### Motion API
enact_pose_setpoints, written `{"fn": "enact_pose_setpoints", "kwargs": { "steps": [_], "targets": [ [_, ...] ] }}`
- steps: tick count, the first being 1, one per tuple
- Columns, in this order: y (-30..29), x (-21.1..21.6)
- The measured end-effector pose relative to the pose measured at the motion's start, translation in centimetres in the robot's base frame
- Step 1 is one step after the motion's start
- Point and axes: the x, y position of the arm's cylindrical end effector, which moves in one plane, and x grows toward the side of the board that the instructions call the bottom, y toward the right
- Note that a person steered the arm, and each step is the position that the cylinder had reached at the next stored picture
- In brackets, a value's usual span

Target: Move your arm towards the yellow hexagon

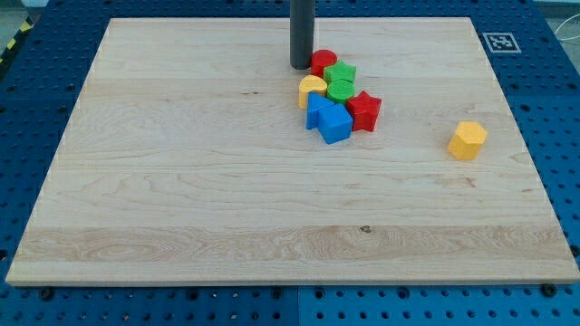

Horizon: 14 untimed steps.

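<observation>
- Hand: cannot tell wide or narrow, since only a straight dark rod shows, coming down from the view's top and ending in my tip (301,65).
- Tip set on the wooden worktop (181,181) near its top edge, just left of the red cylinder (323,62), touching it or nearly so.
- Packed in one cluster below and right of the tip:
  - upper green block (343,72) against the red cylinder;
  - lower green block (340,89) right under it;
  - small yellow block (312,90), rounded on top, at the cluster's left;
  - left blue block (316,110) and right blue block (336,125) at the bottom, pressed together;
  - red star (366,110) on the right side.
- Yellow hexagon (468,140) alone near the worktop's right edge, well apart from the cluster and from the tip, lower and far to the view's right of it.
- Black-and-white marker tag (498,41) at the worktop's top right corner.
- Blue perforated table (27,100) around the worktop on all sides.
</observation>
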Motion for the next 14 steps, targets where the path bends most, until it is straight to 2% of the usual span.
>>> {"fn": "enact_pose_setpoints", "kwargs": {
  "steps": [4, 5, 11, 14],
  "targets": [
    [2.4, -4.3],
    [4.8, -3.4],
    [19.7, 8.7],
    [22.2, 9.5]
  ]
}}
